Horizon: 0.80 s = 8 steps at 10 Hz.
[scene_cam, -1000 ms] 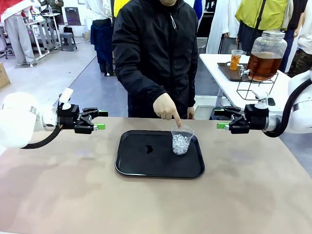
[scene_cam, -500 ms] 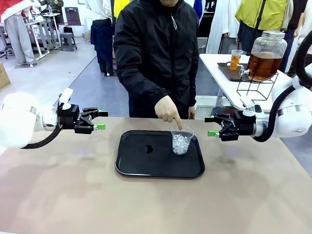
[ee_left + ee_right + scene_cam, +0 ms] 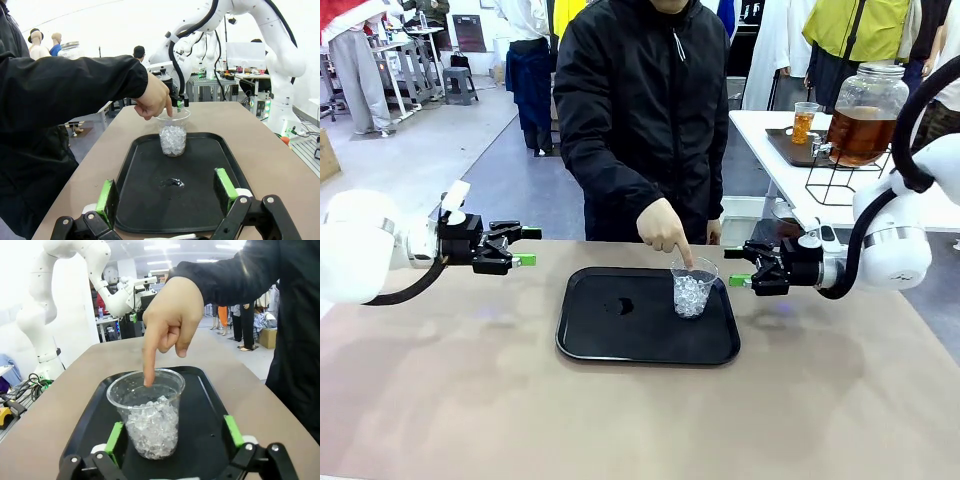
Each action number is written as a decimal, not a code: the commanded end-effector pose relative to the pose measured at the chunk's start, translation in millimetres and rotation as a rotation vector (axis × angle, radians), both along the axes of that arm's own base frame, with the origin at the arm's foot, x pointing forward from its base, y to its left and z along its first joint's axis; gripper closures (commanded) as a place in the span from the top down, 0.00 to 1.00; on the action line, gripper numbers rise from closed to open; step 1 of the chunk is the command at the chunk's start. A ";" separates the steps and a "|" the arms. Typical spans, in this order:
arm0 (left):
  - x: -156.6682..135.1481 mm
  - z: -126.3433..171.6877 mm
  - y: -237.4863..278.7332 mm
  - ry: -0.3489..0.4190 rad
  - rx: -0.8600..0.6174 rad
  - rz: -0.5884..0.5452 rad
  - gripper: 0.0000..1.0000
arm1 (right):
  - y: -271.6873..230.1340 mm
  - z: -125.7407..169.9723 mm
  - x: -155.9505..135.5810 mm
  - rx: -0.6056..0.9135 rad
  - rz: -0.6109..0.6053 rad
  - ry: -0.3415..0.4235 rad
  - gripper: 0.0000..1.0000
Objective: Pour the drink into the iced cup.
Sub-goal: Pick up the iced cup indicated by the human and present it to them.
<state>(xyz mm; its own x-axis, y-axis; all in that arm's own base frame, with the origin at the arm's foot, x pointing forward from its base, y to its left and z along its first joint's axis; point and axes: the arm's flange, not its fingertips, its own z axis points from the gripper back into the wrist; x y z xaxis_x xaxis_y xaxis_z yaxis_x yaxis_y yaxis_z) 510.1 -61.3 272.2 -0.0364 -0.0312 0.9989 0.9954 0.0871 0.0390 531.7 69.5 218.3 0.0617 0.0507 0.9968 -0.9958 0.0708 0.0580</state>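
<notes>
A clear plastic cup (image 3: 693,288) holding ice cubes stands on the black tray (image 3: 610,340), toward its far right. A person's hand (image 3: 661,225) points a finger down into the cup's rim. My right gripper (image 3: 738,267) is open just right of the cup, its green pads either side of the cup (image 3: 149,414) in the right wrist view. My left gripper (image 3: 525,246) is open, left of the tray and apart from it, facing the cup (image 3: 172,133). The amber drink sits in a glass dispenser jar (image 3: 865,112) and a small cup (image 3: 804,122) on a white table behind.
A small wet patch (image 3: 172,183) lies in the middle of the tray. The brown table (image 3: 470,400) has bare room in front of and beside the tray. The person in a black jacket (image 3: 640,100) stands at the far edge.
My right gripper has moved left along the far side of the table, closing in on the cup. The left arm, the cup and the pointing hand have stayed put.
</notes>
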 end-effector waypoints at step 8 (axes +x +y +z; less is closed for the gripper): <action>1.2 2.2 -0.2 0.006 -0.003 0.000 1.00 | 19.8 -12.1 -15.1 0.007 0.054 0.002 1.00</action>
<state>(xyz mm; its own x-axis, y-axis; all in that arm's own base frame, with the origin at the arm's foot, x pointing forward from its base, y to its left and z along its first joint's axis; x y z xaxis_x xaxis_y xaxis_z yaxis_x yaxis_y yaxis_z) 510.1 -61.3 272.2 -0.0364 -0.0312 0.9989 0.9954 0.0871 0.0390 526.0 84.5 203.0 0.0882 0.0410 0.9953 -0.9956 0.0350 0.0868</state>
